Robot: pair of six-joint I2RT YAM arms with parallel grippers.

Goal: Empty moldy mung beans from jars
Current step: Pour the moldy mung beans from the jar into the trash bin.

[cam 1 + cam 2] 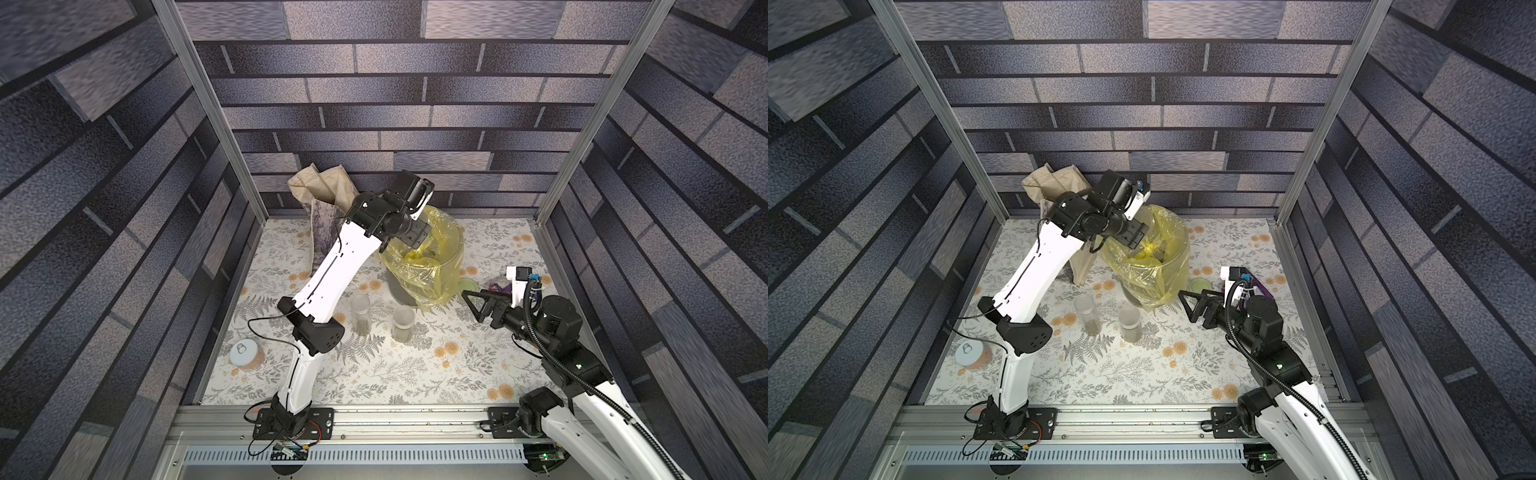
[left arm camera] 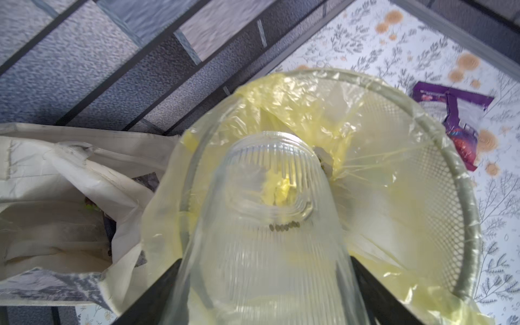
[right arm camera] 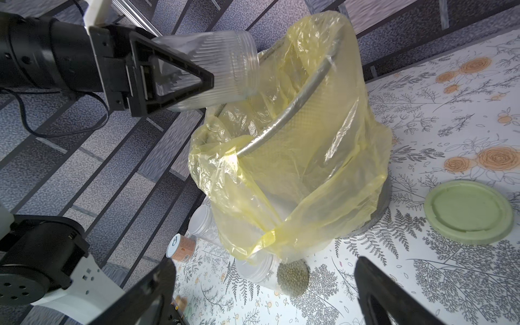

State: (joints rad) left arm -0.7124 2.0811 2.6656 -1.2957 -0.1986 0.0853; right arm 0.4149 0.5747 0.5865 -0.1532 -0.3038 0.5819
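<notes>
ribbed jar [image 3: 225,62] (in left pincer [image 2: 266,261]) slants mouth-down over bag [image 3: 309,140].

The floral-print surface [image 1: 374,374] carries:
- cloth tote [image 1: 322,199] at 11 o'clock
- bag-lined bucket [image 1: 397,291] at 12 o'clock
- two lidded slim jars [image 1: 360,318], [image 1: 403,326] upright near centre
- green lid [image 1: 469,284] and purple packet [image 1: 1262,286] at 2 o'clock
- ring-pull can [image 1: 247,354] at 8 o'clock

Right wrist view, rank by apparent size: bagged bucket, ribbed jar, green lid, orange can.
1. bagged bucket
2. ribbed jar
3. green lid
4. orange can, smallest, but farthest away
</notes>
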